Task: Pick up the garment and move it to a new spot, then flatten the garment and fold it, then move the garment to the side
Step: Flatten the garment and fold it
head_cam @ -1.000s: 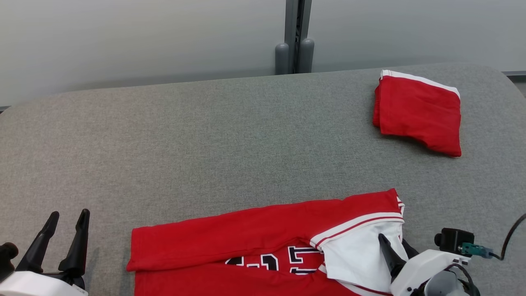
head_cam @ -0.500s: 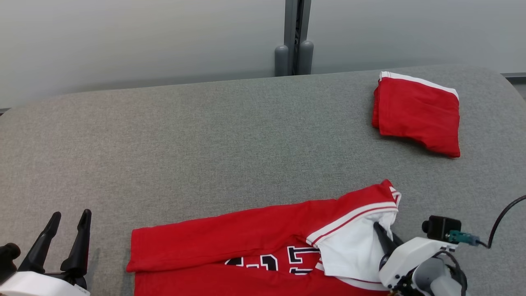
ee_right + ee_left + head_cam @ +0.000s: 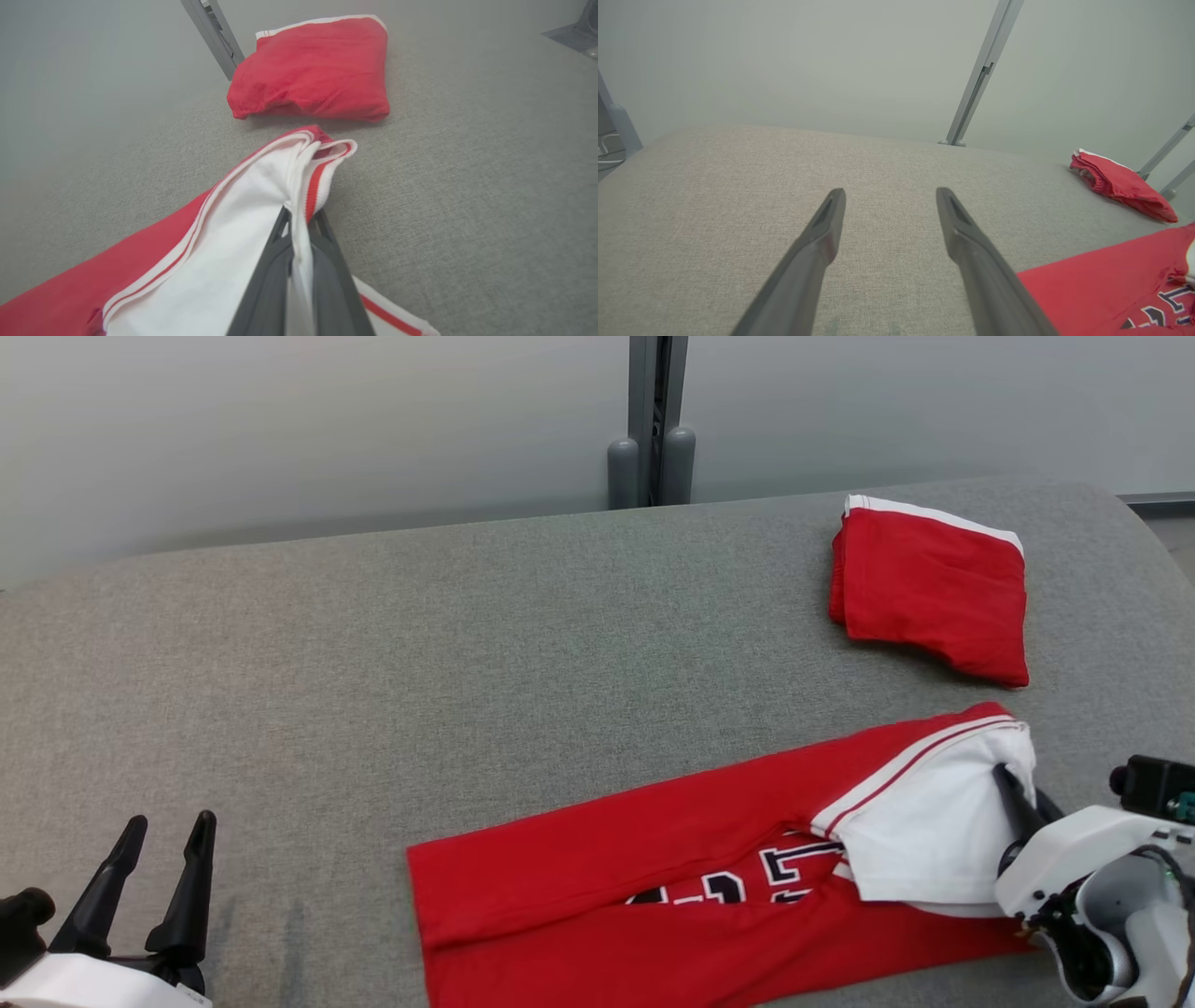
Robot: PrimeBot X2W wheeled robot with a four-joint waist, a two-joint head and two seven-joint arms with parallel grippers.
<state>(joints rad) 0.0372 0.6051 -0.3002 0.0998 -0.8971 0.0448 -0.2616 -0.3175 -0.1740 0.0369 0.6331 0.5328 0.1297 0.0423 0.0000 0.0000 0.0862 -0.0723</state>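
the right gripper [image 3: 301, 219] is clamped on the white end of the jersey [image 3: 607, 840], close beside the folded red bundle [image 3: 934, 588]; its long axis runs away from that bundle toward the left gripper [image 3: 170, 821], whose fingers are apart.

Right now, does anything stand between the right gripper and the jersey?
Nothing: the right gripper is shut on the white edge of the jersey. A folded red garment lies just beyond, apart from it.
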